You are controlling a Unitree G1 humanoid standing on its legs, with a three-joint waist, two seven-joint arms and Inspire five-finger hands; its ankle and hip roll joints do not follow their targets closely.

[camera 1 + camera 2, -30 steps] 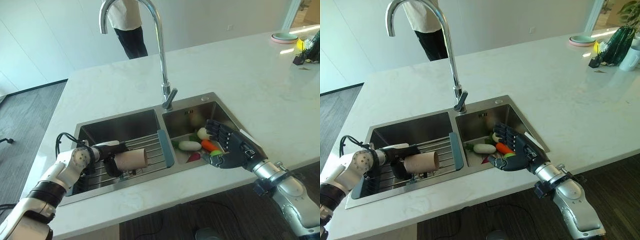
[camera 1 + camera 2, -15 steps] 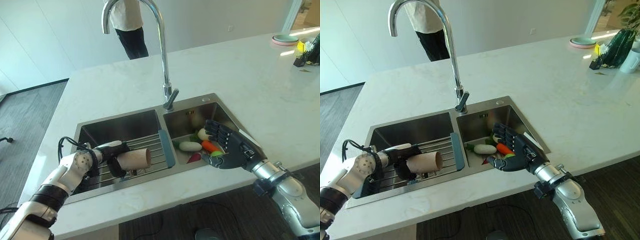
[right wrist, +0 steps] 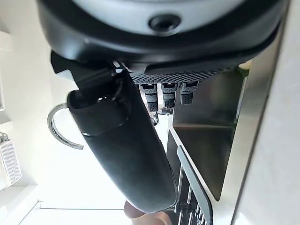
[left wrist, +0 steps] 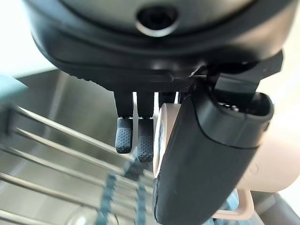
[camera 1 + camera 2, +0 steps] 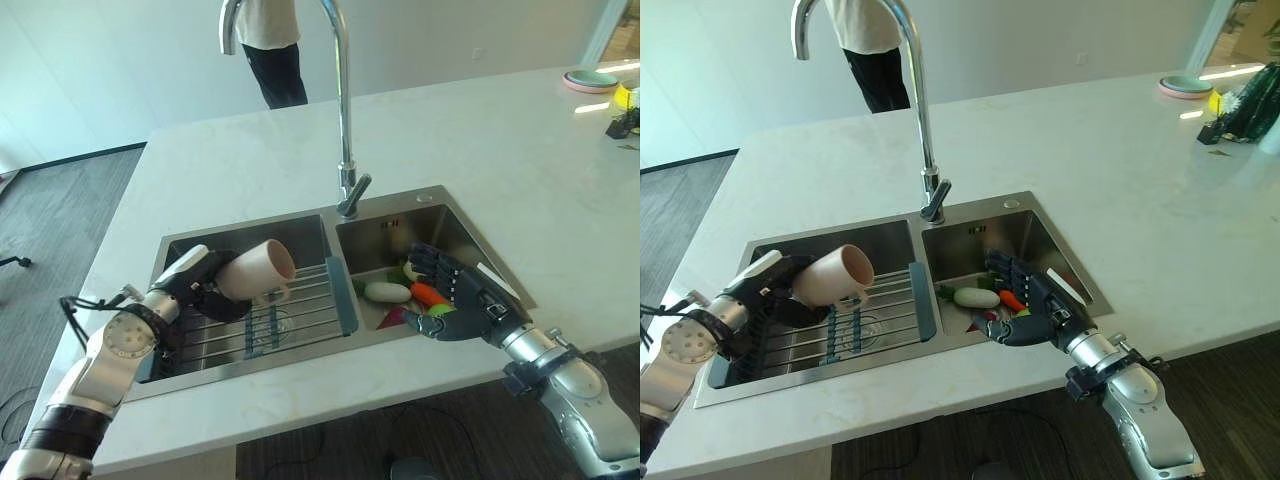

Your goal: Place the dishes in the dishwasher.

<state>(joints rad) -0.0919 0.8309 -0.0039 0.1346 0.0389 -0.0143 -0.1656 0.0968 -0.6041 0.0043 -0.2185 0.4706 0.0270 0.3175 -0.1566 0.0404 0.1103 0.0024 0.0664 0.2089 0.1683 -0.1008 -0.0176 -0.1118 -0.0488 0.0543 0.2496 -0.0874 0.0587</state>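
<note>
Left hand grips a beige mug, fingers and thumb curled round its body, and holds it above the wire rack that spans the left sink basin; mug mouth tilts up and toward the faucet. Sink drain shows through the rack below the mug. Right basin holds toy vegetables: a white one, an orange carrot, green and red pieces beside them. Right hand hovers over that basin at its front edge, fingers loosely spread, holding nothing. Person stands beyond the white counter; plate at its far right.
</note>
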